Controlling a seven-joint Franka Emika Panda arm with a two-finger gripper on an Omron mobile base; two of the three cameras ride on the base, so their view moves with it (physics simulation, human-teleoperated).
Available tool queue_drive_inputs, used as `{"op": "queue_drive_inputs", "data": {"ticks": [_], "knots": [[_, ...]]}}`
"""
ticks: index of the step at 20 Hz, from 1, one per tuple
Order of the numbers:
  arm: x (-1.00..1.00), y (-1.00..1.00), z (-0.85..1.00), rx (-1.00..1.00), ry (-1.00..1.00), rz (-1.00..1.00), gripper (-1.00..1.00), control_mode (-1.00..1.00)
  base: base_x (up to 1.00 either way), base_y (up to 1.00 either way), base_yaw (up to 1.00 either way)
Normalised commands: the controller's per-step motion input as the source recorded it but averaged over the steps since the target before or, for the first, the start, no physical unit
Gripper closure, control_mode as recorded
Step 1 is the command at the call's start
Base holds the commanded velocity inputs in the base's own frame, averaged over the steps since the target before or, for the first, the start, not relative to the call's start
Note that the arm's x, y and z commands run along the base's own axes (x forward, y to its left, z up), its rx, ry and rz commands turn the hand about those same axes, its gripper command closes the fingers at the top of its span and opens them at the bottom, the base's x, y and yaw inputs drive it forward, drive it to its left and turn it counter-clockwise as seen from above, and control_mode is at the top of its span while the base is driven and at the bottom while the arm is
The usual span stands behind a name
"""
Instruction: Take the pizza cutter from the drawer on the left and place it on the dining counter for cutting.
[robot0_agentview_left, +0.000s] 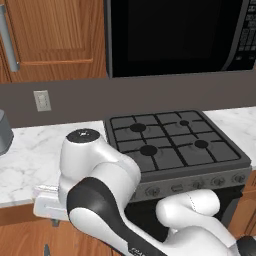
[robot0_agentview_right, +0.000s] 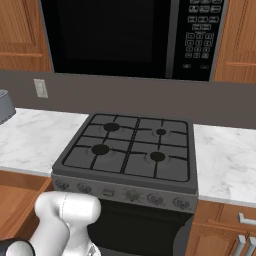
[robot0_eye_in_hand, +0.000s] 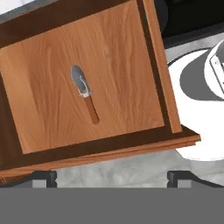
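- hand view looks down into the open drawer (robot0_eye_in_hand: 131, 65), a shallow warm-brown wooden box with a darker rim around a lighter wood floor.
- the pizza cutter (robot0_eye_in_hand: 85, 93) lies flat on the drawer floor, left of the middle, alone and clear of every wall.
- its thin grey metal blade points toward the top of this view and its reddish-brown handle toward the bottom, the whole tool slightly slanted.
- the end effector (robot0_eye_in_hand: 113, 177) hangs above the drawer with its jaws spread wide and nothing between them; the two dark fingertips (robot0_eye_in_hand: 41, 178) show at the bottom edge, well apart from each other and not touching the cutter.
- left base view: the white arm bends down at the lower left, in front of the black gas stove (robot0_agentview_left: 175, 145); a marble table (robot0_agentview_left: 30, 160) lies left of the stove, with a wall outlet (robot0_agentview_left: 42, 100) above it.
- right base view: a black microwave (robot0_agentview_right: 130, 37) hangs over the stove, with marble table on both sides.
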Motion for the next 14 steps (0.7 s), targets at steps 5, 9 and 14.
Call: {"op": "queue_drive_inputs", "data": {"ticks": [5,9,14], "knots": [[0.18,0.42,-0.55,-0.03,0.06,0.09,-1.0,-1.0,0.0,0.0,0.0],[0.0,0.25,-0.37,-0.01,0.0,0.07,-1.0,-1.0,0.0,0.0,0.0],[0.11,0.32,-0.16,-0.01,0.0,0.07,-1.0,-1.0,0.0,0.0,0.0]]}}
